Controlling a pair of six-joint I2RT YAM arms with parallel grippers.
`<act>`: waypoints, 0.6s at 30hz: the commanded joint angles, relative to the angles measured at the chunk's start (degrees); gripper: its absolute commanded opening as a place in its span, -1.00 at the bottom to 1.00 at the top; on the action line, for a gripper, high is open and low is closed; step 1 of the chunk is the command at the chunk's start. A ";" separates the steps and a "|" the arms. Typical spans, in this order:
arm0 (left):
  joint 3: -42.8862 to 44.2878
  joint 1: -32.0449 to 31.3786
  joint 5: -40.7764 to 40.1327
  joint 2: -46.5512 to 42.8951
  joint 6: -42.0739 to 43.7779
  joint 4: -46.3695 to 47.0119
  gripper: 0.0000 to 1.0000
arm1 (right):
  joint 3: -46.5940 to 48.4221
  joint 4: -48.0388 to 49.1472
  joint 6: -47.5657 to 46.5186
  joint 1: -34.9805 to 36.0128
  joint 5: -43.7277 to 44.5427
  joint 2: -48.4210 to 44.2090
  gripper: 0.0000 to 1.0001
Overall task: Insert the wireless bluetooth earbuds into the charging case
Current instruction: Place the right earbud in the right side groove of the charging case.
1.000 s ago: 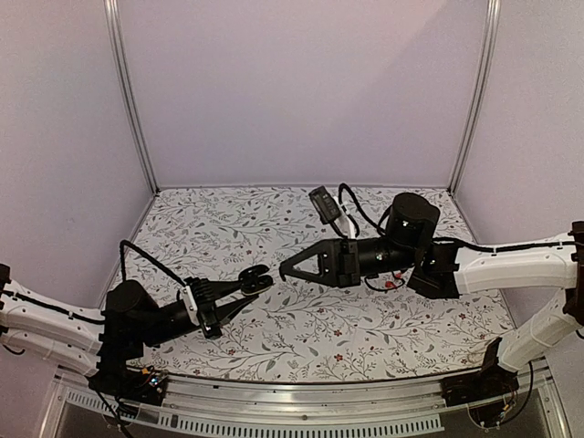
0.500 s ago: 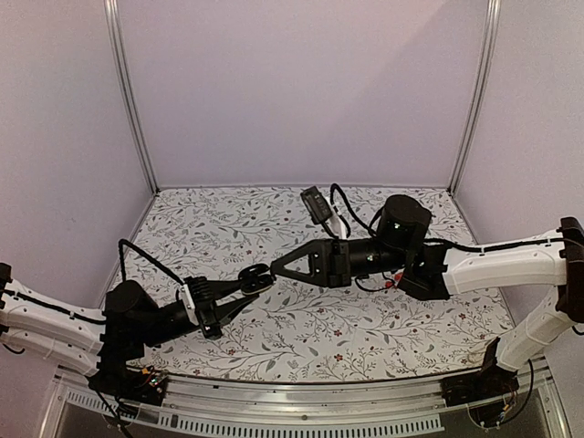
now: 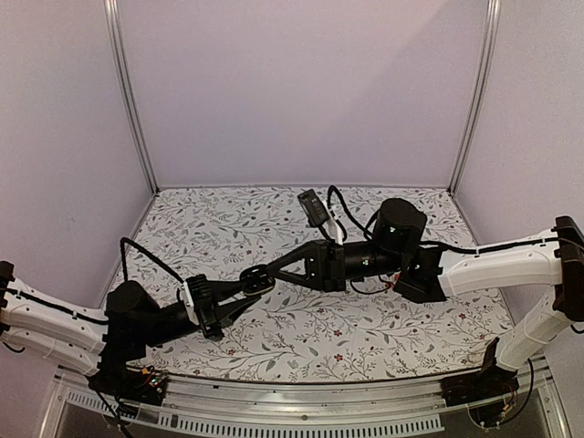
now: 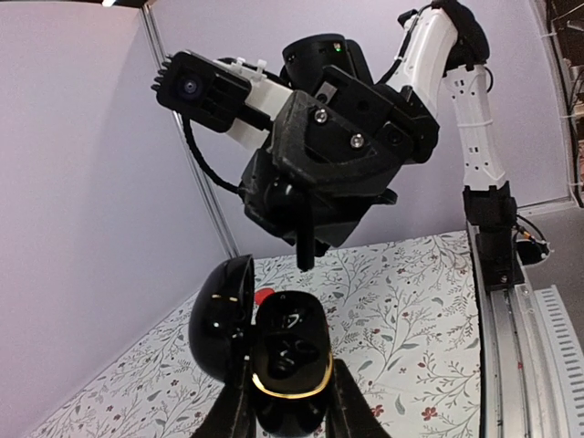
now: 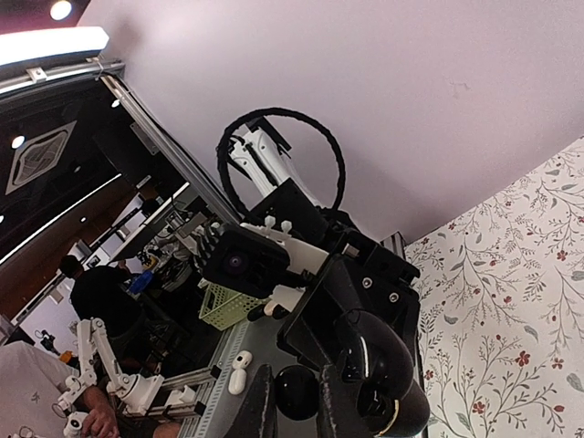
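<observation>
My left gripper point(image 3: 248, 286) is shut on the black charging case point(image 4: 290, 358). The case has a gold rim, its lid stands open to the left, and it is held above the table. My right gripper point(image 3: 274, 271) points left with its fingertips just above the case's open well, and it also shows in the left wrist view point(image 4: 308, 251). In the right wrist view its fingers point(image 5: 258, 406) are closed on a small glossy black earbud point(image 5: 297, 394), with the case point(image 5: 383, 388) just to the right. A red object point(image 4: 263, 296) lies on the table behind the case.
The floral table point(image 3: 310, 328) is walled in by lilac panels and metal posts point(image 3: 128, 100) at the back corners. A metal rail point(image 3: 301, 401) runs along the near edge. A red object shows under the right arm.
My right gripper has moved left until its tips meet the case. My left gripper has held the open case nearly still, rising slightly.
</observation>
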 commanded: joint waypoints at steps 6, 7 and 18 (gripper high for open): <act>-0.29 -0.96 1.27 0.05 -2.12 3.81 -1.00 | 1.73 1.17 -3.86 0.62 1.34 1.13 -0.76; -0.28 -0.96 1.27 0.07 -2.11 3.78 -1.00 | 1.81 1.18 -3.91 0.63 1.38 1.35 -0.76; -0.34 -0.92 1.77 -0.32 -2.67 3.96 -1.00 | 1.95 2.23 -4.75 0.63 2.39 2.03 -0.76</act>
